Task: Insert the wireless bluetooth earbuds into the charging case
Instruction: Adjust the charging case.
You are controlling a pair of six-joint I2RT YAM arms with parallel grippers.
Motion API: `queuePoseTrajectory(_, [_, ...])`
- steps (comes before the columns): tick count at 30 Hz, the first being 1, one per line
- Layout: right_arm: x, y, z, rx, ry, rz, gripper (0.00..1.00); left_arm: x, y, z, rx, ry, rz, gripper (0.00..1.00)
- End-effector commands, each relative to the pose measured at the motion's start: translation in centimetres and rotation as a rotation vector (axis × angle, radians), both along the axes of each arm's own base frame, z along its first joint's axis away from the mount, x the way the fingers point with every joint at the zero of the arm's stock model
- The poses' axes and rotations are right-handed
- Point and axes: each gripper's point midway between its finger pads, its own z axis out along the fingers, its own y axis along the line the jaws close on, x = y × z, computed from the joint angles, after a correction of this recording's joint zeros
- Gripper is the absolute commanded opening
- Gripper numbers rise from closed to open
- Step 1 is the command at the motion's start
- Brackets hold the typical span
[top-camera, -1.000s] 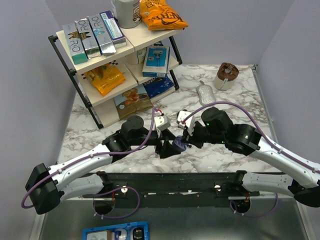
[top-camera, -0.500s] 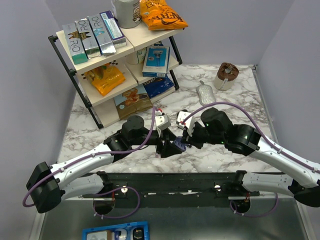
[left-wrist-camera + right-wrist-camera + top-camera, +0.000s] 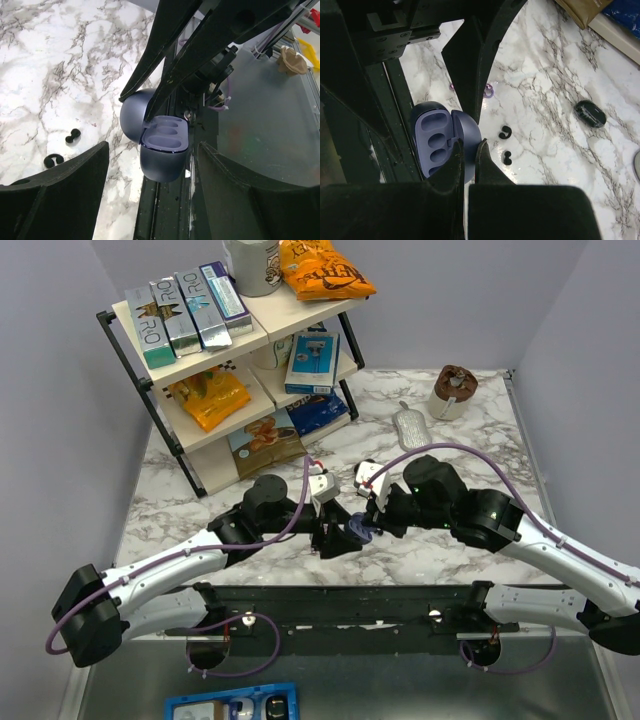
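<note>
The navy charging case (image 3: 354, 529) is open, its sockets empty, and hangs over the marble. My right gripper (image 3: 368, 524) is shut on its lid; in the right wrist view the fingertips (image 3: 455, 150) pinch the lid beside the case body (image 3: 434, 142). My left gripper (image 3: 334, 536) is open, and in the left wrist view its jaws stand wide on either side of the case (image 3: 162, 152) without touching it. A glossy black earbud-like piece (image 3: 590, 113) lies on the marble farther off. Two small black ear tips (image 3: 505, 133) lie close to the case.
A shelf rack (image 3: 230, 370) with boxes and snack bags stands at back left. A brown cup (image 3: 455, 390) and a grey oval item (image 3: 410, 425) sit at back right. A black rail (image 3: 340, 602) runs along the near edge. Small purple rings (image 3: 489, 92) lie on the marble.
My left arm has barely moved. The right gripper and the case have stayed in place.
</note>
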Motion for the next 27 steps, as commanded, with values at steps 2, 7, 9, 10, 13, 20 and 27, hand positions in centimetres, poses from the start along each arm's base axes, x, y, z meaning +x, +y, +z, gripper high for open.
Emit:
queuePoseTrajectory(2, [-0.22, 0.35, 0.46, 0.029, -0.004, 0.003, 0.01, 0.41, -0.26, 1.64, -0.065, -0.036, 0.013, 0.78])
queuePoseTrajectory(7, [-0.28, 0.45, 0.41, 0.031, -0.001, 0.008, 0.01, 0.38, -0.51, 1.5, -0.069, -0.03, 0.001, 0.75])
queuePoseTrajectory(9, [-0.24, 0.39, 0.38, 0.031, -0.001, 0.005, 0.01, 0.3, -0.5, 1.19, -0.064, -0.023, -0.002, 0.73])
queuePoseTrajectory(10, [-0.32, 0.4, 0.43, 0.033, -0.001, 0.007, 0.01, 0.29, -0.53, 1.17, -0.067, -0.022, -0.003, 0.7])
queuePoseTrajectory(13, [-0.38, 0.41, 0.47, 0.036, 0.001, 0.009, 0.01, 0.2, -0.52, 1.13, -0.069, -0.022, -0.007, 0.63])
queuePoseTrajectory(20, [-0.53, 0.43, 0.67, 0.044, 0.003, 0.015, 0.01, 0.11, -0.6, 1.14, -0.073, -0.026, -0.017, 0.39])
queuePoseTrajectory(27, [-0.88, 0.55, 0.58, 0.052, 0.014, 0.03, 0.09, 0.16, -0.43, 1.16, -0.104, -0.047, -0.005, 0.0])
